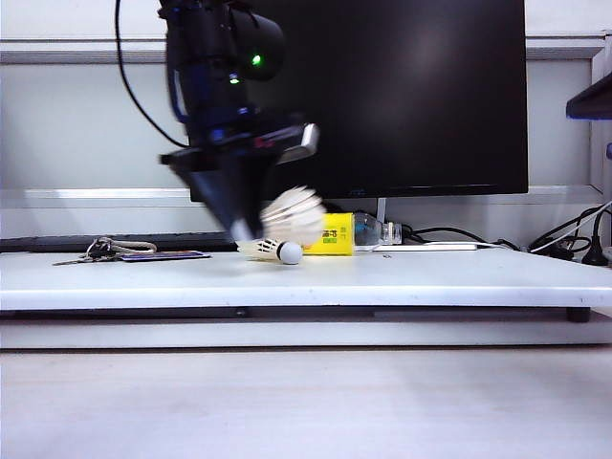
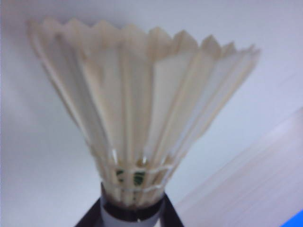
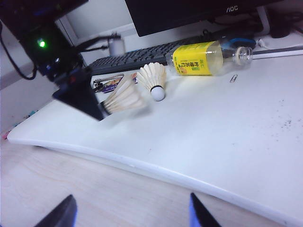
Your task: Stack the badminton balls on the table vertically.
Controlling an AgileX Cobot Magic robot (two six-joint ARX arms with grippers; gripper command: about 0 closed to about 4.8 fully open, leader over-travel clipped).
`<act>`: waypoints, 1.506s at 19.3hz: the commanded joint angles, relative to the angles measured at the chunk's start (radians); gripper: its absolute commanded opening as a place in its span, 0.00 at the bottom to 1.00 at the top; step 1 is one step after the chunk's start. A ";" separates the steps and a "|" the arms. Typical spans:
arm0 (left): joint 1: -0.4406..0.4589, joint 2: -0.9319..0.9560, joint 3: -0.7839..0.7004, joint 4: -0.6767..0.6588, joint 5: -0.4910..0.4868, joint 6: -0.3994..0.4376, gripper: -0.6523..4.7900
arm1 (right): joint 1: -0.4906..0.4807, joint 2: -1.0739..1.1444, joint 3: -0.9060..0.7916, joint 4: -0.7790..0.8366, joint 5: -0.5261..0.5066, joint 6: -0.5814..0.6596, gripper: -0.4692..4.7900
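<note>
From the outside camera, the left gripper [image 1: 245, 232] hangs over the white counter [image 1: 402, 277], pinching one shuttlecock [image 1: 295, 215] by its tip end. That held shuttlecock is blurred, with its skirt flaring up and away from the gripper, just above and touching or nearly touching the second shuttlecock [image 1: 274, 251]; I cannot tell which. The second one lies on its side on the counter, its long axis level and its round tip pointing away from the gripper toward the bottle [image 1: 346, 234] with the yellow label just behind it. A set of keys [image 1: 100, 250] lies well to the far side of the gripper from the bottle.

In the left wrist camera, the held shuttlecock [image 2: 142, 109] fills the picture, feathers fanning outward from the dark fingers [image 2: 92, 218] clamped on its banded tip.

In the right wrist camera, the right gripper [image 3: 130, 213] sits low off the counter's front edge, jaws spread and empty, well away from both shuttlecocks. The left gripper [image 3: 99, 111] is much the nearer arm: the lying shuttlecock [image 3: 153, 79] rests just beyond the held one [image 3: 124, 97], between it and the bottle [image 3: 203, 59]. The bottle label carries print too small to read; the monitor [image 3: 189, 12] shows "AOC".
</note>
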 commanded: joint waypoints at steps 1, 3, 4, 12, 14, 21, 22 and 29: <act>0.000 -0.006 0.005 0.119 0.067 -0.051 0.32 | 0.000 0.000 0.002 -0.002 0.001 -0.003 0.67; 0.000 -0.006 0.005 0.160 0.098 -0.078 0.32 | 0.000 0.000 0.002 -0.005 0.000 -0.003 0.67; 0.000 -0.006 0.005 0.169 0.109 -0.088 0.32 | 0.000 0.000 0.002 -0.005 -0.003 -0.003 0.67; 0.000 0.019 -0.003 0.195 0.128 -0.209 0.32 | 0.000 0.000 0.002 -0.006 -0.003 -0.003 0.67; -0.002 0.029 -0.003 0.193 0.155 -0.217 0.32 | 0.000 0.000 0.002 -0.013 -0.003 -0.003 0.67; -0.014 0.071 -0.003 0.233 0.211 -0.145 0.33 | 0.000 0.000 0.002 -0.031 -0.002 -0.003 0.67; -0.017 0.075 -0.003 0.239 0.212 -0.145 0.33 | 0.000 0.000 0.002 -0.034 -0.002 -0.003 0.67; -0.016 0.080 -0.003 0.251 0.212 -0.125 0.47 | 0.000 0.000 0.002 -0.050 -0.002 -0.003 0.67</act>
